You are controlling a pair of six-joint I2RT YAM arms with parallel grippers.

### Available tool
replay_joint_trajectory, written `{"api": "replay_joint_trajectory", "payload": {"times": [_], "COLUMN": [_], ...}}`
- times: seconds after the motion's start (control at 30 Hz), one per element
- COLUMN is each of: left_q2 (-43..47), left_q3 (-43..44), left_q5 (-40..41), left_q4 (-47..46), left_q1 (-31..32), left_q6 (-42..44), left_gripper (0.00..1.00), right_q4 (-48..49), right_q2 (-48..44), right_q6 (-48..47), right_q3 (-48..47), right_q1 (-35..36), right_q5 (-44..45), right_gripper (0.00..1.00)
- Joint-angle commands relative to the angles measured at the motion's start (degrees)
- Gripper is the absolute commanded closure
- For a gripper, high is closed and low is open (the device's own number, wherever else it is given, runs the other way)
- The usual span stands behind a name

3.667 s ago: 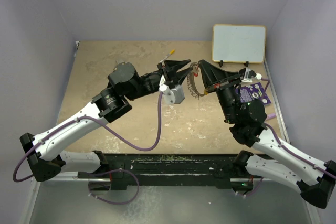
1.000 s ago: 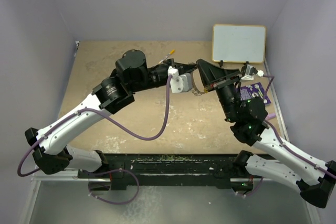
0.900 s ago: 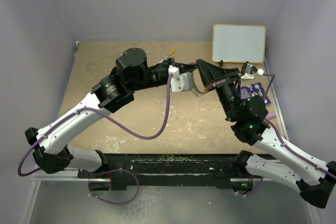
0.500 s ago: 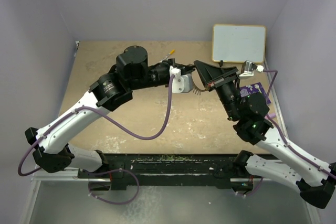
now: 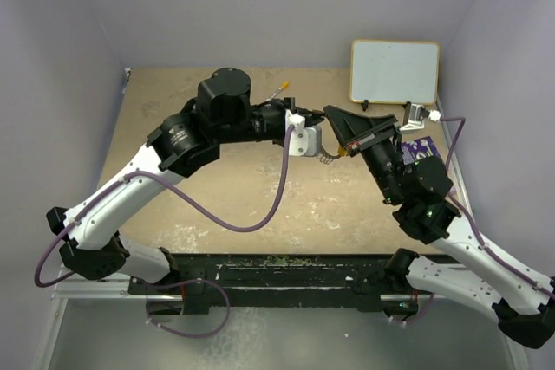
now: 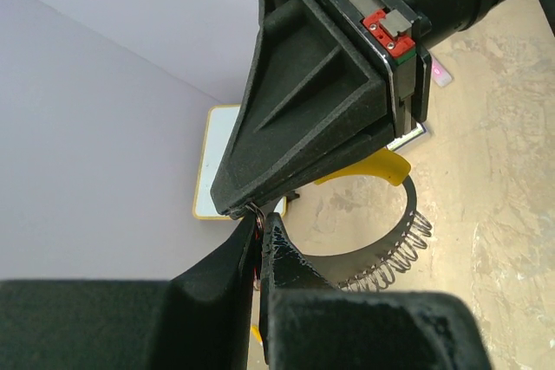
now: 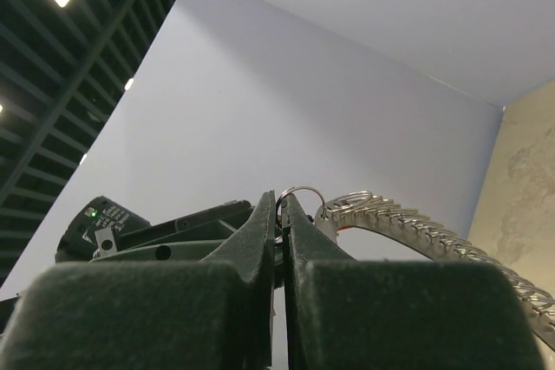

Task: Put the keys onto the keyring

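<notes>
My right gripper point(image 5: 329, 113) is shut on a small wire loop point(image 7: 299, 190) at the end of the keyring point(image 7: 408, 224), held above the table. The keyring's silver pieces point(image 5: 325, 155) and dark arc point(image 6: 368, 166) hang below it. My left gripper point(image 5: 317, 117) meets the right one tip to tip. Its fingers are shut point(image 6: 258, 223) on a thin wire loop with a sliver of red between them, apparently the keys. The rest of the keys hangs below the fingers.
A white board with a yellow frame point(image 5: 395, 71) stands at the back right. A purple card point(image 5: 416, 152) lies by the right arm. A yellow-tipped marker point(image 5: 279, 88) lies behind the left gripper. Grey walls close the table in.
The left gripper, open 3.7 s ago, has shut and moved right until its tips meet the right gripper's. The left arm has rotated and shifted right over the last second.
</notes>
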State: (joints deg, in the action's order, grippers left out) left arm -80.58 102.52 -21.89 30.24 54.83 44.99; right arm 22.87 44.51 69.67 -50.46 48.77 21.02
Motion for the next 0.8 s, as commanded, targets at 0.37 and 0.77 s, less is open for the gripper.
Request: {"api": "replay_joint_trajectory", "payload": {"times": [0.37, 0.77], "left_q2": [4.4, 6.8], "left_q3": [-7.4, -18.2], "left_q5": [4.3, 8.0], "left_q4": [-15.7, -34.7], "left_q1": [-0.2, 0.1], "left_q6": [9.0, 13.5], "left_gripper": [0.96, 0.92], "right_q4": [13.5, 25.4], "right_q2": [-4.1, 0.4], "right_q6": [15.0, 23.6], "right_q3": [6.2, 8.2], "right_q1": [0.1, 0.1], "right_q5": [3.5, 3.9], "right_gripper": [1.0, 1.0]}}
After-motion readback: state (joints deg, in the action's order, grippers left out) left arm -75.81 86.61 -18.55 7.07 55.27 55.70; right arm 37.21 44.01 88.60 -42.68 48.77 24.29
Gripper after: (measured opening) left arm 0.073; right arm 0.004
